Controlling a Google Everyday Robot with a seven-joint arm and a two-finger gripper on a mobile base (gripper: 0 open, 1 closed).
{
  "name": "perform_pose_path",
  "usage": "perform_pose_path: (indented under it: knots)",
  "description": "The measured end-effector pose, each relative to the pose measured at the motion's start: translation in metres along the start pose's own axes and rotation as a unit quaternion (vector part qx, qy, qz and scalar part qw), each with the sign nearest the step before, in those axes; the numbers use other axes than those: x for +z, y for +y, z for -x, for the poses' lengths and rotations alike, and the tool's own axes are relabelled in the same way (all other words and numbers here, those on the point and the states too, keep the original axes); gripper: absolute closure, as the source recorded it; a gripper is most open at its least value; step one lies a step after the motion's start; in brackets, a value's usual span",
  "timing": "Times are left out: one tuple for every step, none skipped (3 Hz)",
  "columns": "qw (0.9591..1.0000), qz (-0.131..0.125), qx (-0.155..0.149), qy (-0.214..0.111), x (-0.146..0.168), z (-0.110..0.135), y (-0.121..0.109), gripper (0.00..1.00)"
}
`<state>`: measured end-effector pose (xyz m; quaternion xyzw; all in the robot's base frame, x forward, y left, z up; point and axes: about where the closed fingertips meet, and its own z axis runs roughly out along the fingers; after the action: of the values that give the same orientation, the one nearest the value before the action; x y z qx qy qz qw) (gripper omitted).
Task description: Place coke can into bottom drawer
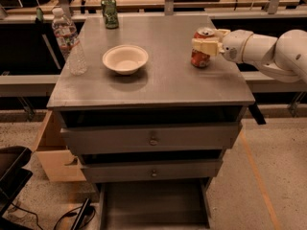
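Grey cabinet top (163, 87) is carrying four things: a clear water bottle (70, 42) is standing at the left edge, a green can (110, 12) at the far side, a white bowl (125, 59) is sitting near the middle, and the coke can (200, 60) is standing upright toward the right. The gripper (202, 39) is reaching in from the right on a white arm (268, 51) and is clamping the coke can's upper part. Below the two closed knobbed drawers (152, 139), the bottom drawer (153, 207) is standing pulled out toward the near side.
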<state>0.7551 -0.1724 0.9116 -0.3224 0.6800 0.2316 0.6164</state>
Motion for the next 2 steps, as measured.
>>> perform_pose_path:
  knots:
    - [1.0000, 0.002, 0.000, 0.000, 0.002, 0.000, 0.002, 1.00]
    - [0.9998, 0.011, -0.015, -0.010, 0.001, 0.016, 0.006, 1.00]
